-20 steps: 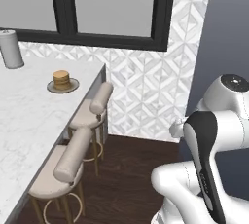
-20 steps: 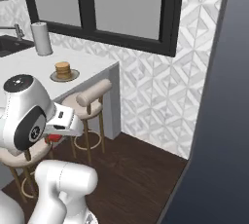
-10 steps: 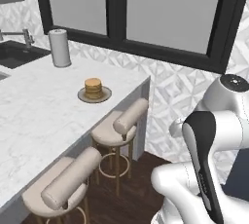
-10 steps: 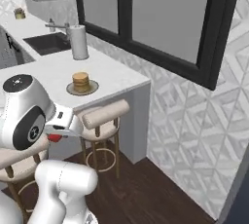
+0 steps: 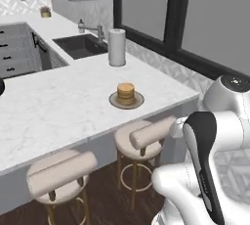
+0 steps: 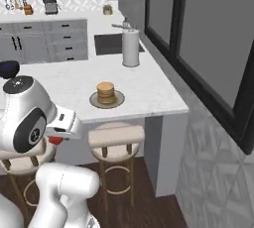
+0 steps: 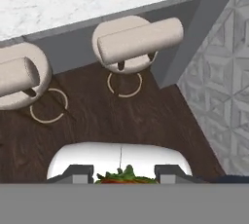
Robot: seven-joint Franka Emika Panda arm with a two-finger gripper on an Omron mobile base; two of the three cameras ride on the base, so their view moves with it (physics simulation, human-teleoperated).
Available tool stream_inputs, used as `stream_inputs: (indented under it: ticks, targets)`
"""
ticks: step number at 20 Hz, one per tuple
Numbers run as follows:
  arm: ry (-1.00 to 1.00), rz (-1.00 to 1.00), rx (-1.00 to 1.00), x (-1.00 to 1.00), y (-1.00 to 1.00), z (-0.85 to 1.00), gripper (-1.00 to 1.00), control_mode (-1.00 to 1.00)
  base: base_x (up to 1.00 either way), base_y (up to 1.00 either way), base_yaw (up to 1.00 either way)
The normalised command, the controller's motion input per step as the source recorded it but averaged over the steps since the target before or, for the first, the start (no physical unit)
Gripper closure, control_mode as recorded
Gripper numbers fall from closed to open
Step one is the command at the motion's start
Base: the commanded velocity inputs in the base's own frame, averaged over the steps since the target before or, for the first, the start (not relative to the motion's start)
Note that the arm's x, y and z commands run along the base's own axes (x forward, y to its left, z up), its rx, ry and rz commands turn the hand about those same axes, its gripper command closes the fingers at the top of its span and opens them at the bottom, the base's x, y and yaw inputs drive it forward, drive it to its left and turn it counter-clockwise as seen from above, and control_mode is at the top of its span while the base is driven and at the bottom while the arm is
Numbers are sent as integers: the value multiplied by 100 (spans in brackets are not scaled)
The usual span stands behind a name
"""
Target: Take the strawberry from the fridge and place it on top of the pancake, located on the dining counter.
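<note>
The carry step is in hand: the hand [image 6: 58, 137] pinches the strawberry [image 7: 127, 176] (leafy top showing between the fingertips). Next, I judge, it must move over the worktop [image 5: 63, 106] to the pancake [image 5: 126, 92].

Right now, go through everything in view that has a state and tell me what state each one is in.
gripper: shut on the strawberry, above counter height, back from the stools.
strawberry: held between the fingers, off the counter.
pancake: stacked on its plate, nothing on top.
plate: flat on the dining counter.
paper towel roll: upright beside the sink.
</note>
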Motion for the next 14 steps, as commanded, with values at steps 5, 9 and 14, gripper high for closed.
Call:
stream_inputs:
  ticks: [5,9,14]
  targets:
    - [0,0,0,0,0,0,100,100,65,-74,68]
    - [0,0,0,0,0,0,100,100,62,-66,54]
    - [0,0,0,0,0,0,100,100,94,15,28]
